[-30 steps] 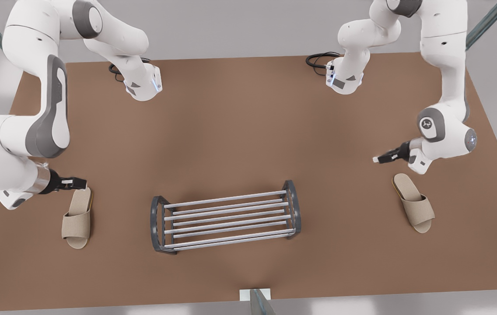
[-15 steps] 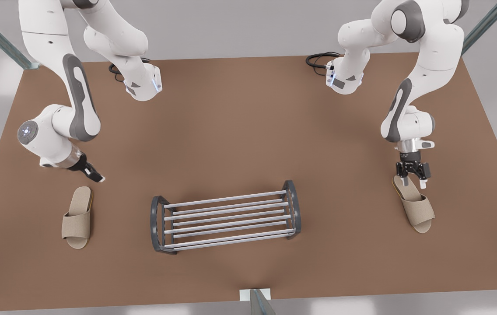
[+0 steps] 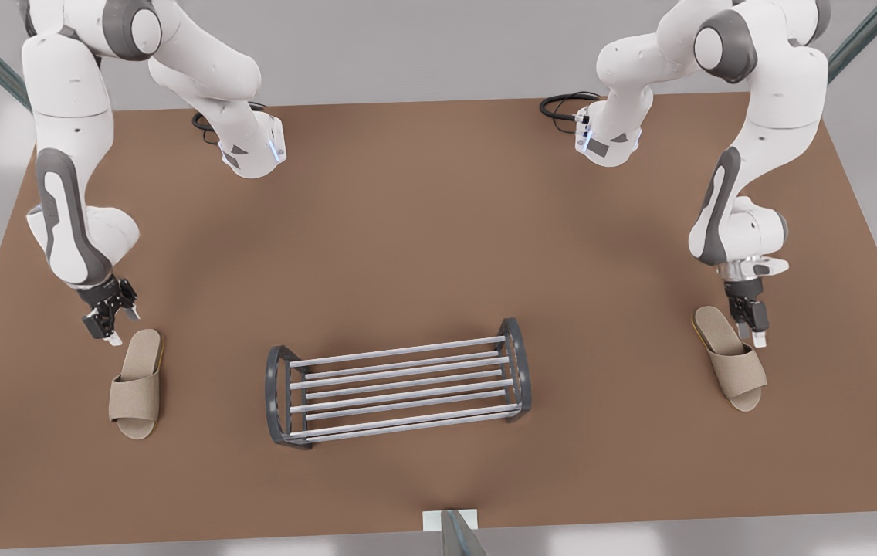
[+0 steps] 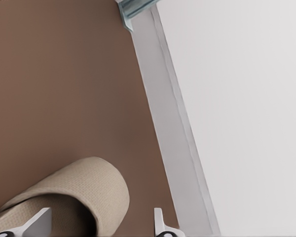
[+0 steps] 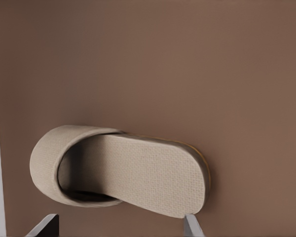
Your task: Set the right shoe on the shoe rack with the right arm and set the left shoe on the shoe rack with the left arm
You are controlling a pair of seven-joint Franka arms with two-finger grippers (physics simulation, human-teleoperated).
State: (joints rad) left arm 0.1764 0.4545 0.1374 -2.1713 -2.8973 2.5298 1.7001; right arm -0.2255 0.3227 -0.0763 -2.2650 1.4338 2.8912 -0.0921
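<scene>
Step in hand: reach before grasp. Both shoes lie flat on the counter (image 3: 438, 232), either side of the rack (image 3: 400, 384).
- Left claw (image 3: 120, 325): wide, over the left shoe (image 3: 136, 384), by its strap.
- Right claw (image 3: 755, 333): wide, at the heel side of the right shoe (image 3: 730, 357).
- Next, probably: straddle each shoe, descend, close.

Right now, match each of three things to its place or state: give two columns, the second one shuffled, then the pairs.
1. left gripper
2. right gripper
3. shoe rack

A. between the two shoes, bars bare
B. open, just off the right shoe's heel, at the front view's left
C. open, over the left shoe, at the front view's right

Pairs: 1-C, 2-B, 3-A
</scene>
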